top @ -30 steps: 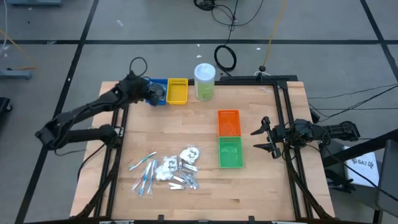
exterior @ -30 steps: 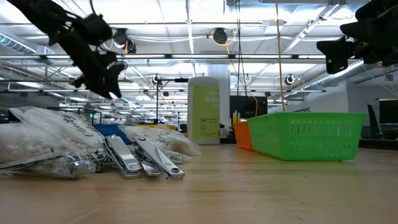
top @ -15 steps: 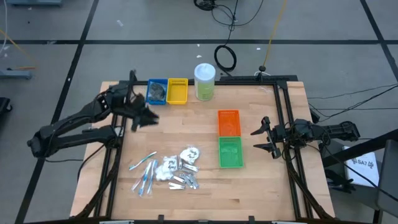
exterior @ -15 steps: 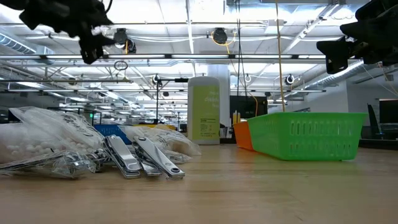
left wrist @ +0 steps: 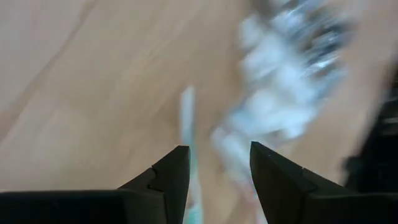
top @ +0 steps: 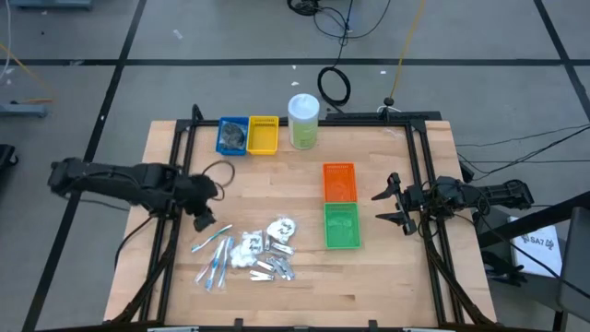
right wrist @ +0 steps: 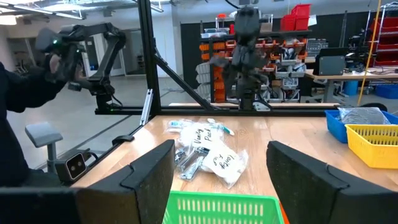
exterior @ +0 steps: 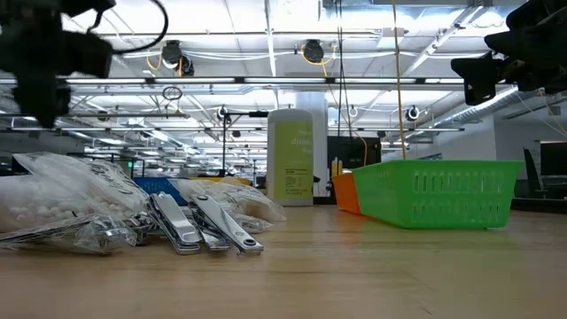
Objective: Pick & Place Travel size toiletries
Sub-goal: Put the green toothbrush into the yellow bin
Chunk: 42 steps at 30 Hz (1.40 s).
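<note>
I see the pale wooden bench (top: 387, 277), plank-grained, ringed by a black metal frame. My left hand (top: 201, 218) hangs over the bench's left side, just beside the pile of toiletries (top: 247, 254), its two dark fingers (left wrist: 168, 177) spread with nothing between them. My right hand (top: 391, 203) waits at the right edge beside the green tray (top: 341, 226), spread wide and empty. That tray is slotted plastic mesh, with an orange one (top: 339, 181) touching its far end; blue (top: 231, 136) and yellow (top: 263, 135) trays sit at the back by a tall opaque jar (top: 303, 122) with a white lid. The pile holds crinkly white packets (right wrist: 217, 158) with handwriting I cannot read, slim blue-white sticks (top: 215, 258) in clear wrap, and shiny metal clippers (exterior: 208, 226).
</note>
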Motion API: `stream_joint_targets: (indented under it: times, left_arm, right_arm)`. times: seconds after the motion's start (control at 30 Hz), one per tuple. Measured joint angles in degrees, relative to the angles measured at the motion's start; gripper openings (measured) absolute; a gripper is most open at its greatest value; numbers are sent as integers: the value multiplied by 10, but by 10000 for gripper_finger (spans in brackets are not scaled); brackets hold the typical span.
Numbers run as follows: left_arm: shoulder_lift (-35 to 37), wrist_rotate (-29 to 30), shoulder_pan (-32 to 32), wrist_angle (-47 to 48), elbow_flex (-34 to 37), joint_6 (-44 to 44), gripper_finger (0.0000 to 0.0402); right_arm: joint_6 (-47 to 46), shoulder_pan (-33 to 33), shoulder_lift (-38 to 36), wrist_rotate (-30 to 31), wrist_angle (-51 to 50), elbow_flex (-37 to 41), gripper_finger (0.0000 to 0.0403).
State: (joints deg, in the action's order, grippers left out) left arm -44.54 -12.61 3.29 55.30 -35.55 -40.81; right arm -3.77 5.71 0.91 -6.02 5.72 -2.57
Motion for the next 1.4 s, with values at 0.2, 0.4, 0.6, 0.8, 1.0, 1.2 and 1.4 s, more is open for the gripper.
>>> stream_joint_targets:
  times: [0.2,0.4,0.6,0.8,1.0,1.2,1.4]
  left_arm:
    - [-75,71,79,47,0,-76,154]
    - [-164,78,140,45,0,-106,154]
    - [-241,77,178,40,0,-130,154]
    - [-283,88,202,-24,0,-133,154]
    - [-312,91,220,-60,0,-133,154]
    - [-345,91,224,-60,0,-160,154]
    - [-368,79,224,-77,-2,-165,152]
  right_arm:
    - [0,0,0,0,0,0,242]
    - [0,0,0,0,0,0,242]
    - [0,0,0,0,0,0,242]
    - [0,0,0,0,0,0,242]
    - [0,0,0,0,0,0,242]
    - [0,0,0,0,0,0,242]
    - [0,0,0,0,0,0,242]
